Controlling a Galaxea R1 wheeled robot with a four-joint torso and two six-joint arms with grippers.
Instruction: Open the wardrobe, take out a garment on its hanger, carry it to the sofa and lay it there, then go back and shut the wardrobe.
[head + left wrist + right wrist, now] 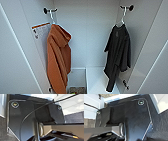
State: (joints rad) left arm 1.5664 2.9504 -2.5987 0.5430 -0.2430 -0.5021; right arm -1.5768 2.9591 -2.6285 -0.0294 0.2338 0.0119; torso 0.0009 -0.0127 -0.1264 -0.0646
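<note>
The wardrobe [87, 37] stands open in front of me, white inside, with its two doors swung out to either side. On the right hangs the black garment [118, 55], long and limp, on a white hanger [122, 18] hooked to a dark peg [130, 8] on the right wall. At the left hangs an orange-rust hooded garment [58, 60] on a white hanger from a matching peg [46, 10].
The left door [15, 65] and right door [155, 67] flank the opening. A paper label [40, 31] is stuck to the inner left wall. A grey-brown basket [77, 75] with something yellow-green in it sits on the wardrobe floor. Dark carpet [161, 125] lies below the arms.
</note>
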